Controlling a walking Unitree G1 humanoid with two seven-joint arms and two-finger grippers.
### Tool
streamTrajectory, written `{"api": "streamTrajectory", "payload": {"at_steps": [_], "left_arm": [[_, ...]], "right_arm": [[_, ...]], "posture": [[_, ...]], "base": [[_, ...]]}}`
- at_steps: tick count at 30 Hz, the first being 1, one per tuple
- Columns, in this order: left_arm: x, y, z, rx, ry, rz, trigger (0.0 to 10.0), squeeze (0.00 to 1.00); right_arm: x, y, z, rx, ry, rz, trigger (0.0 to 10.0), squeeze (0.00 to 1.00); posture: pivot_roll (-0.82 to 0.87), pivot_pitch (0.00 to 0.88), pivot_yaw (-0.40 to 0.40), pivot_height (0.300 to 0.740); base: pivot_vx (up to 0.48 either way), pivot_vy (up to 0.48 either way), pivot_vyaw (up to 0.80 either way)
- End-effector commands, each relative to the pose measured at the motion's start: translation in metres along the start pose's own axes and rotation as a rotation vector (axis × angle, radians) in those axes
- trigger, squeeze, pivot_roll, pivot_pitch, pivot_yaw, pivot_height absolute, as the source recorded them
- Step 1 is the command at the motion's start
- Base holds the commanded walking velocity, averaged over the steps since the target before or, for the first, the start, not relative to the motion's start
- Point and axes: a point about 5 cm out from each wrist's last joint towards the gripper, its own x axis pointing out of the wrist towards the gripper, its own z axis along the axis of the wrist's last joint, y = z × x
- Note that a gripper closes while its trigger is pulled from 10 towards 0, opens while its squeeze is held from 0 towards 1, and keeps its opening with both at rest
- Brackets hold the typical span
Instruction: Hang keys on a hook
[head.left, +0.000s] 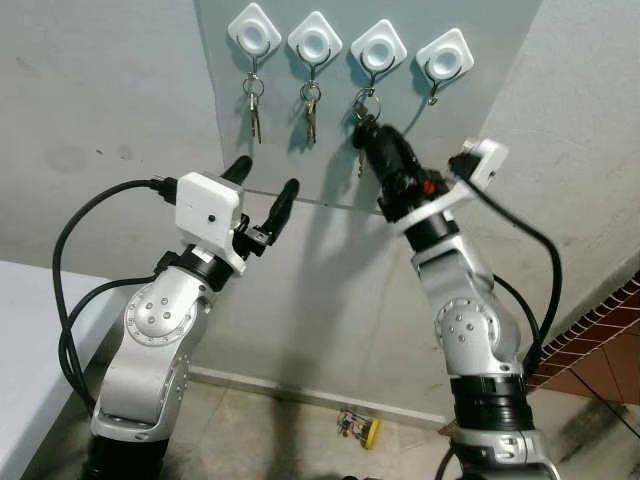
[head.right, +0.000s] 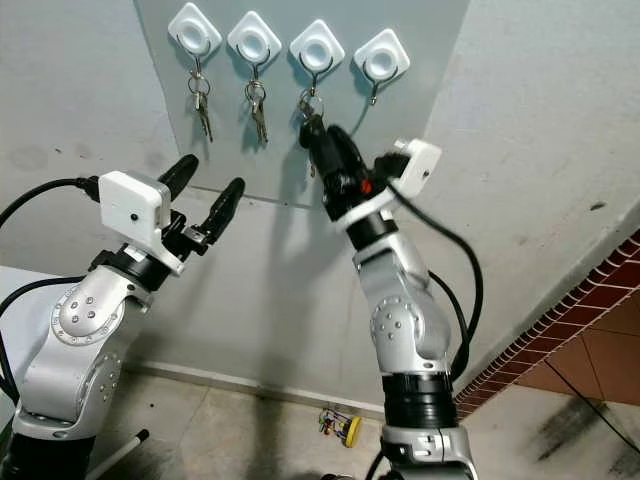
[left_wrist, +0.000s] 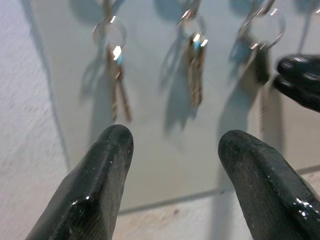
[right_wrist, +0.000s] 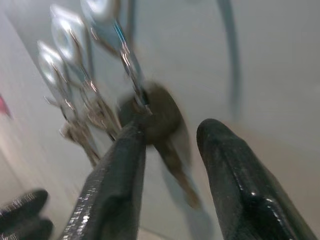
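Four white hooks sit in a row on a grey wall panel (head.left: 300, 170). Key sets hang from the first hook (head.left: 254, 32), the second hook (head.left: 315, 40) and the third hook (head.left: 378, 47); the fourth hook (head.left: 444, 53) is bare. My right gripper (head.left: 368, 128) is raised to the third key set (head.left: 364, 103). In the right wrist view its fingers (right_wrist: 120, 170) stand open, and the dark-headed key (right_wrist: 160, 120) hangs on its ring against one fingertip. My left gripper (head.left: 266, 177) is open and holds nothing, below the first key set (head.left: 254, 105) and second key set (head.left: 311, 110).
A small colourful object (head.left: 358, 427) lies on the floor by the wall's base. A white surface (head.left: 25, 340) stands at the left. Red-brown tiles (head.left: 600, 345) run along the right. Black cables (head.left: 65, 300) loop beside both arms.
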Motion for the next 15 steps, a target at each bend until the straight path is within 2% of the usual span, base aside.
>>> {"api": "streamTrajectory", "payload": {"at_steps": [1,6,8,10,11,12,15], "left_arm": [[-0.005,0.002,-0.015,0.018,0.048,0.050,10.0,0.00],[-0.011,0.002,-0.038,0.019,0.112,0.091,10.0,0.00],[-0.018,0.003,-0.061,0.012,0.184,0.132,10.0,0.00],[-0.022,0.003,-0.075,0.040,0.235,0.150,10.0,0.00],[-0.028,0.003,-0.089,-0.001,0.279,0.188,10.0,0.00],[-0.031,0.002,-0.098,0.000,0.313,0.196,10.0,0.00],[-0.042,-0.005,-0.120,0.053,0.384,0.172,10.0,0.00]], "right_arm": [[-0.010,-0.007,-0.017,-0.052,0.073,-0.012,10.0,1.00],[-0.024,-0.016,-0.040,-0.121,0.159,-0.031,10.0,1.00],[-0.034,-0.025,-0.057,-0.159,0.225,-0.049,10.0,1.00],[-0.041,-0.031,-0.067,-0.182,0.270,-0.075,10.0,1.00],[-0.049,-0.035,-0.077,-0.222,0.308,-0.082,10.0,1.00],[-0.054,-0.037,-0.084,-0.239,0.332,-0.090,10.0,1.00],[-0.071,-0.047,-0.101,-0.260,0.408,-0.127,10.0,1.00]], "posture": [[-0.05,0.101,-0.043,0.740],[-0.05,0.101,-0.043,0.740],[-0.05,0.096,-0.041,0.740],[-0.05,0.096,-0.041,0.740],[-0.05,0.093,-0.042,0.740],[-0.06,0.090,-0.040,0.740],[-0.05,0.085,-0.044,0.740]], "base": [[0.000,0.000,0.00],[0.000,0.000,0.00],[0.000,0.000,0.00],[0.000,0.000,0.00],[0.000,0.000,0.00],[0.000,0.000,0.00],[0.000,0.000,0.00]]}}
